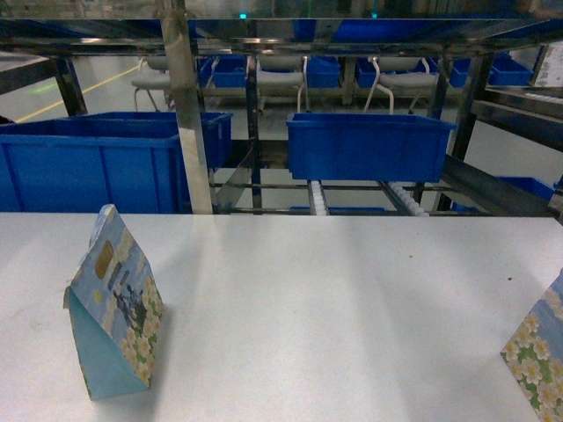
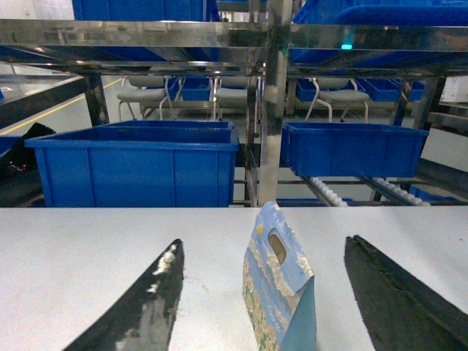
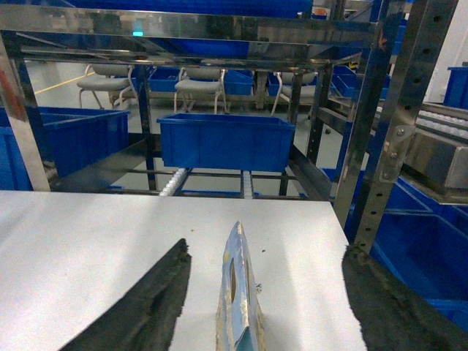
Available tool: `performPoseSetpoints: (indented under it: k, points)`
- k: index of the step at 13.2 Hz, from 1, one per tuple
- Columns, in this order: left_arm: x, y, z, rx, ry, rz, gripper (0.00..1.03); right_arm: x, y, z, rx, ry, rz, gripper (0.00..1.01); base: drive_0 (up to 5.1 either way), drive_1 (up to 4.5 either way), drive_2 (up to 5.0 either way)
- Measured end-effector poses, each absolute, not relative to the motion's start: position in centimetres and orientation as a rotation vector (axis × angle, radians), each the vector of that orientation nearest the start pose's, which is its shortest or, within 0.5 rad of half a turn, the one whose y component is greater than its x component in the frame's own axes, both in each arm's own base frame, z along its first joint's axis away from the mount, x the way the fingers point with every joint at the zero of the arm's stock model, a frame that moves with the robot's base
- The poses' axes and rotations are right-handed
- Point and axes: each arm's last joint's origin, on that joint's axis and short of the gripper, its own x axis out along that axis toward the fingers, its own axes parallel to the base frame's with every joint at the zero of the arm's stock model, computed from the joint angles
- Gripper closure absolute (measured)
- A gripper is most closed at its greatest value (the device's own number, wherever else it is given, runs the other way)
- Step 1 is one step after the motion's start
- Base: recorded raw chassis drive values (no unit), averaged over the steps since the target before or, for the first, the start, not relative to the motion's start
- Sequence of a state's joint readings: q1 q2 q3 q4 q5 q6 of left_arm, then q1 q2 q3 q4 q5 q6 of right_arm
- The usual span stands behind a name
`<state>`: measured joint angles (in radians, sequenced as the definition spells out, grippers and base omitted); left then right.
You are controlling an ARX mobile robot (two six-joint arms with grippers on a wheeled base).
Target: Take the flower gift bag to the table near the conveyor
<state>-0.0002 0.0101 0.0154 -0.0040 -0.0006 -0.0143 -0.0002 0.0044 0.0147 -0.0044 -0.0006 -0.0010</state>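
Note:
A flower gift bag (image 1: 114, 308) stands upright on the white table (image 1: 308, 299) at the front left, showing daisies, blue sky and a handle hole. In the left wrist view this bag (image 2: 281, 285) stands between the two dark fingers of my left gripper (image 2: 265, 240), which is open and touches nothing. A second daisy-printed bag (image 1: 538, 360) shows at the right edge of the table. The right wrist view has it edge-on (image 3: 238, 292) between the fingers of my open right gripper (image 3: 267, 247). Neither gripper shows in the head view.
Behind the table's far edge rises the steel conveyor (image 1: 189, 114) with white rollers (image 1: 317, 198), holding a large blue bin (image 1: 88, 163) at left and a smaller one (image 1: 369, 145) in the middle. The table's right edge (image 3: 340, 234) meets a steel upright (image 3: 373, 146). Chairs stand beyond.

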Motion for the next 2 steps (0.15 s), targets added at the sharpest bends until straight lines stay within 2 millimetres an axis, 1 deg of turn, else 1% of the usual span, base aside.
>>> performPoseSetpoints:
  k: [2]
  points:
    - [9.74,0.0,16.76,-0.014,-0.001,0.0,0.1,9.71,0.0,16.78,-0.001,-0.006,0.0,0.13,0.0,0.0,0.0]
